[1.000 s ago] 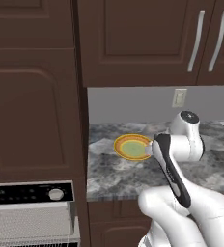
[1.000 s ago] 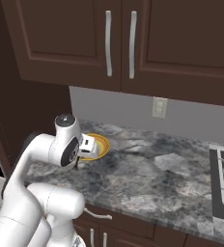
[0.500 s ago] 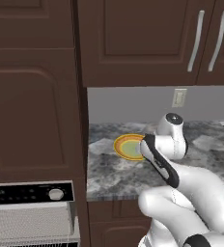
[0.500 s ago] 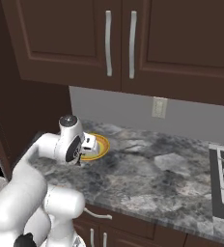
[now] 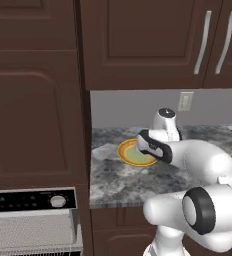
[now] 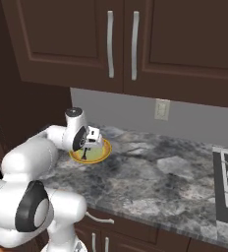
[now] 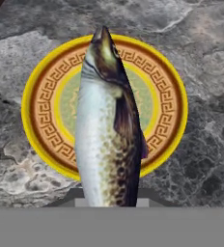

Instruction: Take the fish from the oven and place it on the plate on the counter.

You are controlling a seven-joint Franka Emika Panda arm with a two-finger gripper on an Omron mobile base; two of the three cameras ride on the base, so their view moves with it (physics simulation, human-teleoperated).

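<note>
Item: slim silver-grey speckled fish, out of the oven, gripped in my narrowly parted hand above the round orange-rimmed, pale-green plate on the grey speckled stone counter, apparently not yet touching; release remains.

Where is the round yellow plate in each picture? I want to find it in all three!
Left base view: the plate lies on the grey counter, middle of the picture, partly behind the white arm.
Right base view: the plate sits left of centre, just under the claw.
Hand view: the plate is in the middle, with the fish hanging in front of it.
Shared landmark: the speckled grey counter under the plate.
</note>
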